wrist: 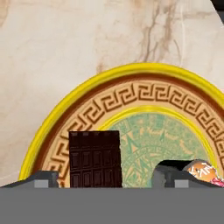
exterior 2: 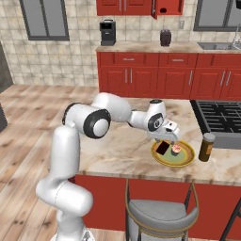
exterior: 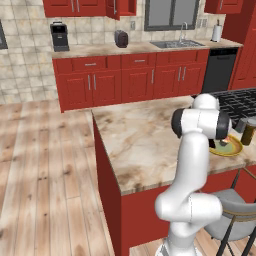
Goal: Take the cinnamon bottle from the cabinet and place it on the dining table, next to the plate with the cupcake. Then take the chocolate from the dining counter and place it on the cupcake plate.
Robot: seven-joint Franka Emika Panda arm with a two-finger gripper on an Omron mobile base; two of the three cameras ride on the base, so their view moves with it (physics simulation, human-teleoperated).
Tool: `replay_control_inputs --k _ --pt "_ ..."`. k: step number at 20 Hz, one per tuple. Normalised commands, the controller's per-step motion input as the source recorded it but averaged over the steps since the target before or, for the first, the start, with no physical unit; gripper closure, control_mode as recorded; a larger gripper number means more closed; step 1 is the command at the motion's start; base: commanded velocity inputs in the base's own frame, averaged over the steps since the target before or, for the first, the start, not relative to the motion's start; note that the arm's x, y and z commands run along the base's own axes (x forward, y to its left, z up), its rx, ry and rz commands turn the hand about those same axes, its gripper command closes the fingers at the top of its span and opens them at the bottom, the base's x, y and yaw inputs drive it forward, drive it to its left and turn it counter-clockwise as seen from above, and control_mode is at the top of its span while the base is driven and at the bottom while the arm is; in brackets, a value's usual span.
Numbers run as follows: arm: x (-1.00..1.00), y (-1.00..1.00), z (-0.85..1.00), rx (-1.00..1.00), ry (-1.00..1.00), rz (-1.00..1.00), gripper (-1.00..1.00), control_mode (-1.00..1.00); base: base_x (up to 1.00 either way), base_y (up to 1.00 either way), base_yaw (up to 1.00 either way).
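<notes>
The arm reaches low over the table [exterior 2: 117,146], its gripper [exterior 2: 165,141] just above the plate [exterior 2: 187,157] with fingers spread apart either side of the chocolate [wrist: 95,158], a dark segmented bar lying on the plate beside the cupcake [exterior 2: 176,150], the bottle [exterior 2: 206,147] standing near.

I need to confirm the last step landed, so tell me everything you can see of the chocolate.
The chocolate is a small, flat, nearly black rectangular bar scored into small squares. It lies on the plate, across the patterned brown band and the green centre, beside the cupcake without touching it. The open gripper straddles it; its fingertips stand clear of the bar.
</notes>
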Motion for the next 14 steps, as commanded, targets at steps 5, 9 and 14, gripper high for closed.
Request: replay_control_inputs --k 5,9,14 --pt "-0.13 0.03 0.36 0.00 -0.01 -0.01 -1.00 -1.00 0.00 0.00 0.00" --pt "-0.33 0.18 0.29 0.00 -0.03 0.00 -1.00 -1.00 0.00 0.00 0.00" --pt "-0.66 0.24 0.06 0.06 -0.05 -0.01 -1.00 -1.00 0.00 0.00 0.00"
